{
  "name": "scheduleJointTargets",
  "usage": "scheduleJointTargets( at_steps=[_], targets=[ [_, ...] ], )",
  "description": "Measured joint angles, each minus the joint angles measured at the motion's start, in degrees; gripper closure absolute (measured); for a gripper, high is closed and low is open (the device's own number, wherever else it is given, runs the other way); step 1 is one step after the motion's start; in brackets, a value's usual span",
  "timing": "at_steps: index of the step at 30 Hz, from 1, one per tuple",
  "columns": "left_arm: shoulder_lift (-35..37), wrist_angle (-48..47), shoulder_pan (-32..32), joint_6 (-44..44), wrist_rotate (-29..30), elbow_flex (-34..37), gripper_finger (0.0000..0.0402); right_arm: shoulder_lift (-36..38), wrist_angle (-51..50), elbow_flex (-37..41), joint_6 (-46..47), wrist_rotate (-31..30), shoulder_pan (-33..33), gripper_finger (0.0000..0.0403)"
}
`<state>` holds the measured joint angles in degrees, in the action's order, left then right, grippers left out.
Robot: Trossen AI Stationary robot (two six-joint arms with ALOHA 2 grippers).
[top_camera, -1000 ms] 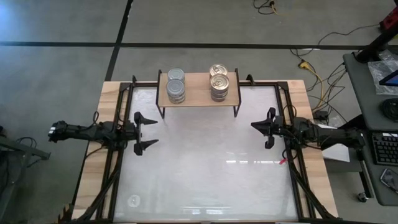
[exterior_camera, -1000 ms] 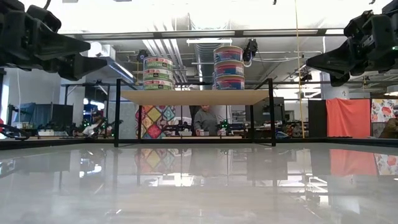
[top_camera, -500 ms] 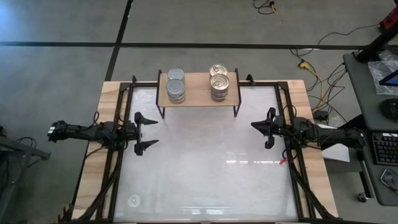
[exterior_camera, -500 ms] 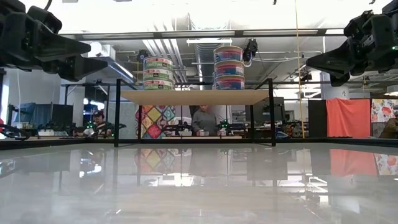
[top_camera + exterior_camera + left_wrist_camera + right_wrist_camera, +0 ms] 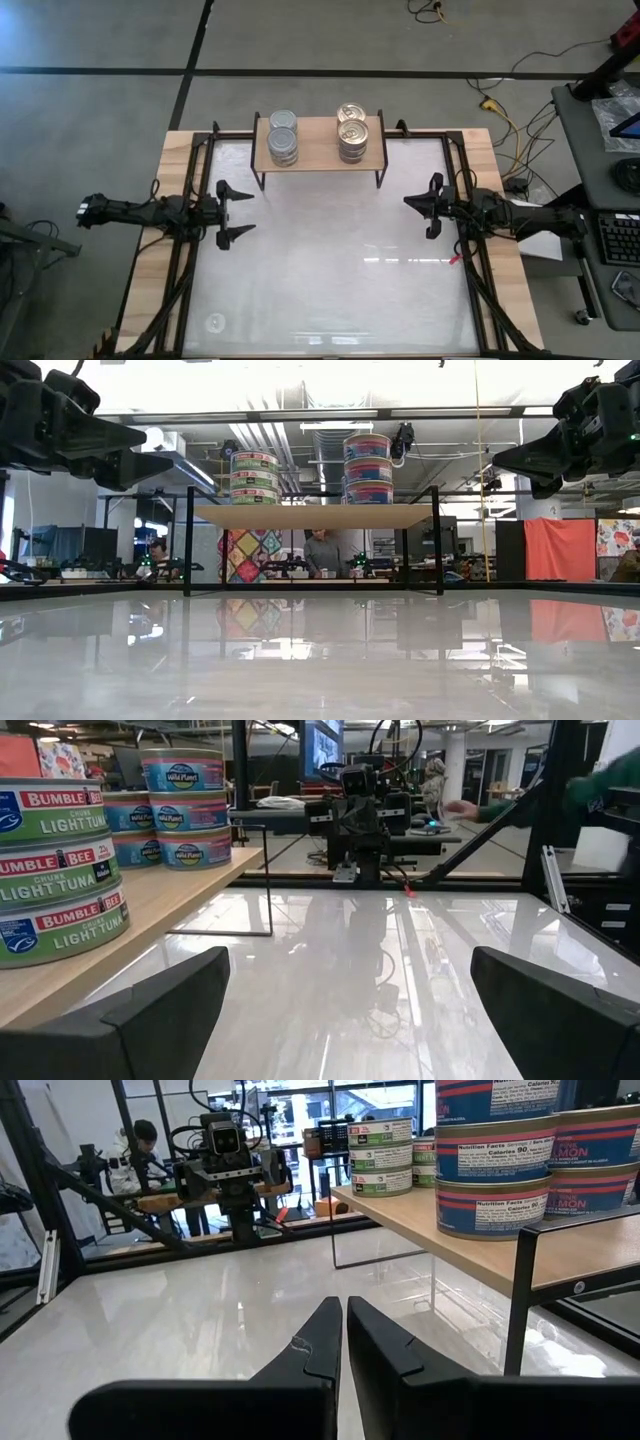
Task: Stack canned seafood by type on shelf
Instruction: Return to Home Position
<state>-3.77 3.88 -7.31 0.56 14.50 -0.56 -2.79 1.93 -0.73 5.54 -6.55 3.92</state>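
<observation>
The shelf [image 5: 320, 146] stands at the table's far edge on thin black legs. On its left half are stacks of silver-lidded tins [image 5: 283, 143], with green labels in the low view [image 5: 254, 476]. On its right half are stacks of gold-lidded tins [image 5: 352, 132], with pink and blue labels in the low view [image 5: 368, 467]. My left gripper [image 5: 244, 211] hovers open and empty at the table's left side, above the tabletop [image 5: 350, 960]. My right gripper [image 5: 409, 201] hovers shut and empty at the right side [image 5: 343, 1306]. Both are well short of the shelf.
The white tabletop [image 5: 330, 270] has a wooden rim and black rails along its left and right sides. The shelf's black legs [image 5: 188, 540] stand on the far part of the table. People sit at benches in the room beyond [image 5: 322, 550].
</observation>
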Motion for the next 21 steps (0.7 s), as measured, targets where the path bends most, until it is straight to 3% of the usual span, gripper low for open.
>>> scheduleJointTargets(
  at_steps=[21],
  targets=[
    [-0.65,-0.07,0.00,0.00,-0.02,0.02,0.0002,0.00,0.02,0.00,0.00,0.04,0.00,0.0390]
  ],
)
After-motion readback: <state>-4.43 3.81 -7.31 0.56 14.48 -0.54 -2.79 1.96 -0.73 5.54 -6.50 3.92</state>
